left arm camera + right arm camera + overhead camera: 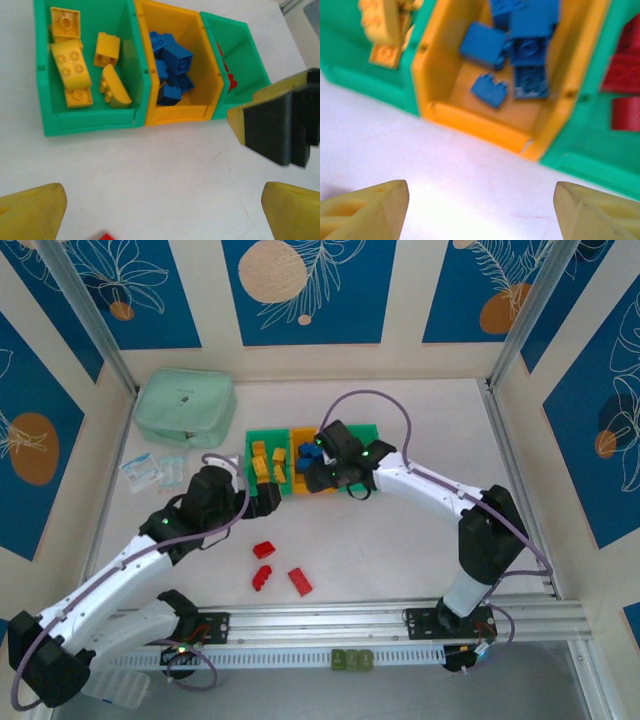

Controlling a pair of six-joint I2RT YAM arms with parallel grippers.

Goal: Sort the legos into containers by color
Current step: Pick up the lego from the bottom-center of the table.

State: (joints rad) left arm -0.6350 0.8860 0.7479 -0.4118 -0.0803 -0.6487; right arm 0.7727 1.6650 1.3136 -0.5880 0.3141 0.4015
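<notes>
Containers [95,122]: three joined in a row.
Left wrist view: yellow legos [70,65] in the left green bin, blue legos [175,57] in the orange middle bin.
Right wrist view: red legos [625,65] in the right green bin.
Top view: loose red bricks [264,550] on the near table [400,540].
Left gripper [165,210], right gripper [480,210]: spread wide, nothing held.

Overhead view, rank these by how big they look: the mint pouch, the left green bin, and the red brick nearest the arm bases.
Largest to smallest:
1. mint pouch
2. left green bin
3. red brick, clearly the smallest
</notes>
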